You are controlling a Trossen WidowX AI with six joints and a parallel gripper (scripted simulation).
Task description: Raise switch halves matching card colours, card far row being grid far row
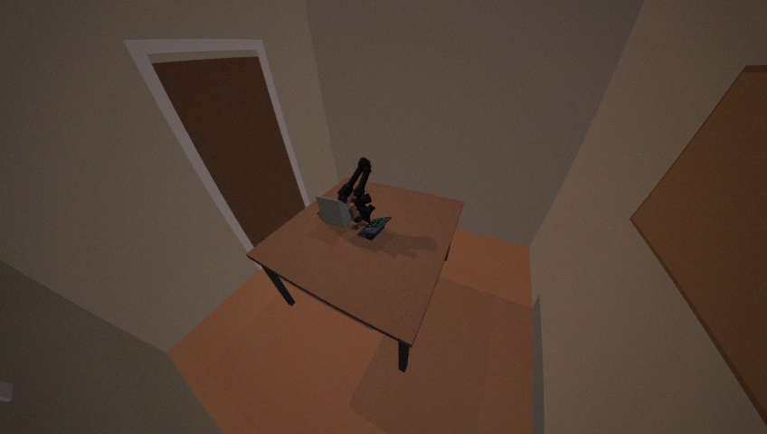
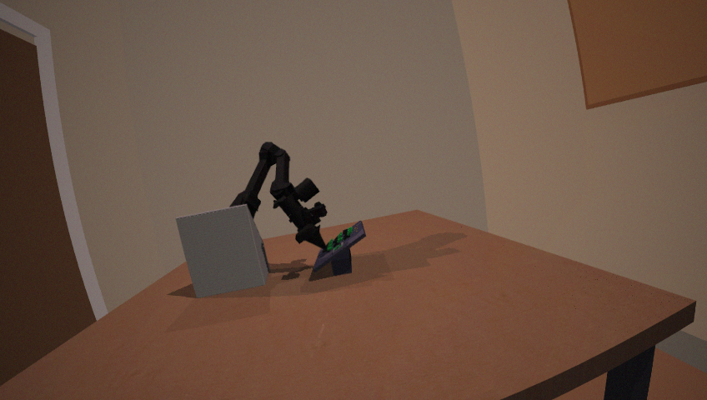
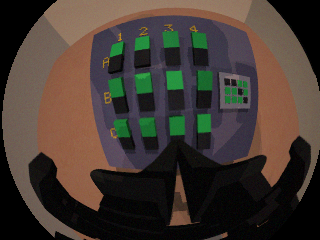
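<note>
The tilted blue panel (image 1: 368, 231) (image 2: 324, 259) (image 3: 230, 55) bears rows A, B and C of four green-and-dark switches. In the wrist view green halves are far, dark halves near; which ends are raised is hard to tell on most. The small card (image 3: 221, 104), right of the grid, reads from the far row: dark, dark, green, green; green, green, dark, green; green, green, green, dark. My gripper (image 1: 369, 221) (image 2: 325, 247) (image 3: 176, 143) is shut and empty. Its tips are at the near half of switch C3 (image 3: 177, 125) and hide most of that half; contact is unclear.
A grey box (image 1: 335, 212) (image 2: 223, 252) stands on the wooden table (image 1: 355, 279) (image 2: 397, 322) beside the arm. The panel rests on a dark support block (image 2: 342, 262). Orange letters and numbers label the panel's rows and columns.
</note>
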